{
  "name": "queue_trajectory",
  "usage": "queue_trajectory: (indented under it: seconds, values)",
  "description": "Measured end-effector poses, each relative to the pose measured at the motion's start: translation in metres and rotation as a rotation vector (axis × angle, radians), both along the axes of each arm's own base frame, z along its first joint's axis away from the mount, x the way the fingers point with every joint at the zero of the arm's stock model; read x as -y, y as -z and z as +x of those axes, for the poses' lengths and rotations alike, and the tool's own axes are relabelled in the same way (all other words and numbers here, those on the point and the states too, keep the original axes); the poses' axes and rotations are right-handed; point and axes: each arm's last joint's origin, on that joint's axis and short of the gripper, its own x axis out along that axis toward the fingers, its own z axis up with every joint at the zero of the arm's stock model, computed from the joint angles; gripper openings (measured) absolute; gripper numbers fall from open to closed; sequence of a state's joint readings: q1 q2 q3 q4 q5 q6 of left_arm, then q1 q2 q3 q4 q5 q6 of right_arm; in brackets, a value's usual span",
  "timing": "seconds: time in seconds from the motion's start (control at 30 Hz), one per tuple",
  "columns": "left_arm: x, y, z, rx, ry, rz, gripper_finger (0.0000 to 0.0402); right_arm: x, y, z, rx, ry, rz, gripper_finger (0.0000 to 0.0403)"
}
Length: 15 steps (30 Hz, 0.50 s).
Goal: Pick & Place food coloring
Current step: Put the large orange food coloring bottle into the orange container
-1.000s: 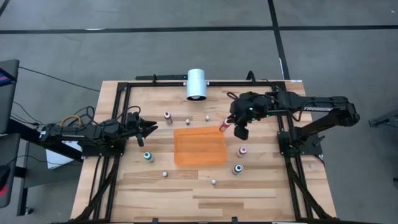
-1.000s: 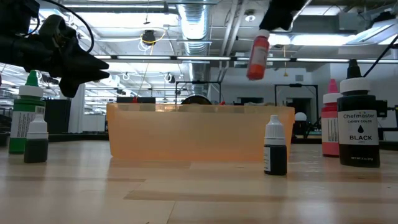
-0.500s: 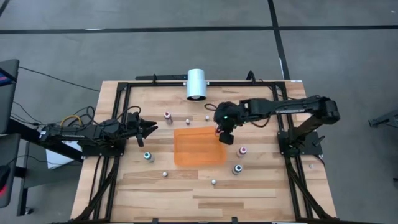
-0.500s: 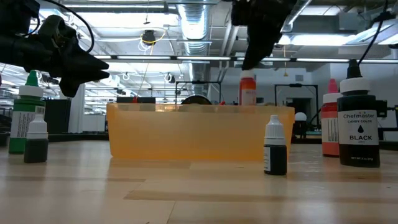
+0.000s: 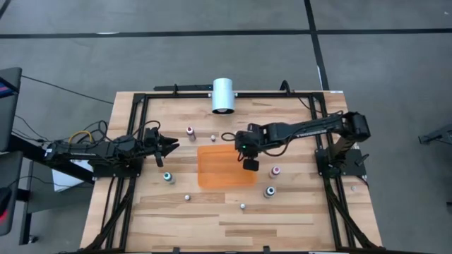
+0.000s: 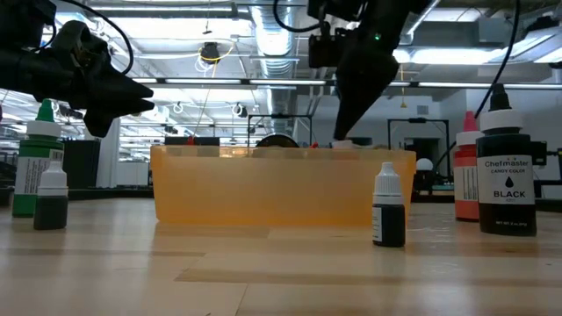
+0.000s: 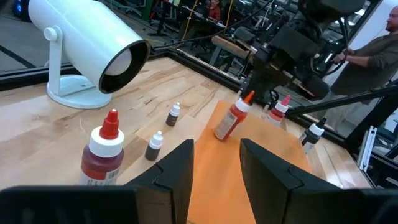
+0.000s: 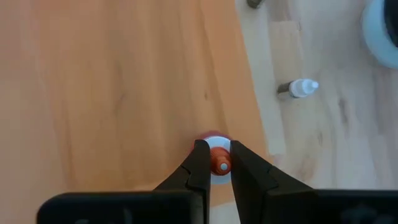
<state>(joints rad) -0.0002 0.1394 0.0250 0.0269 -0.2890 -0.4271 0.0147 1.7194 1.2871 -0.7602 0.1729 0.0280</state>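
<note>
High view: light wood-plank desk [image 5: 212, 212] in a black frame on grey floor, flat orange tray [image 5: 215, 173] at centre, white cylinder [image 5: 223, 95] behind it; the right end effector [image 5: 248, 156] hangs over the tray's right part, the left end effector [image 5: 169, 144] waits near the desk's left edge. Low view: a bottle [image 6: 507, 180] reads "Chefmaster CANDY COLOR BLACK", with a workshop of ceiling ducts and lights behind. Wrist views: left fingers [image 7: 180, 168] stand narrowly apart and empty; right fingers [image 8: 200, 163] pinch the orange-topped food coloring bottle [image 8: 216, 155], tilted inside the tray.
</note>
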Motion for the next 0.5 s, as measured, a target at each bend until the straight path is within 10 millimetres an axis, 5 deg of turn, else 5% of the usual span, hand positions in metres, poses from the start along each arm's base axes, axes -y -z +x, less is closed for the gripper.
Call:
queue_trajectory:
  seconds: [0.5]
  values:
    - [0.0000, 0.0001, 0.0000, 0.000, 0.000, 0.000, 0.0122, 0.0036, -0.0015, -0.0012, 0.005, 0.017, -0.035, 0.0048]
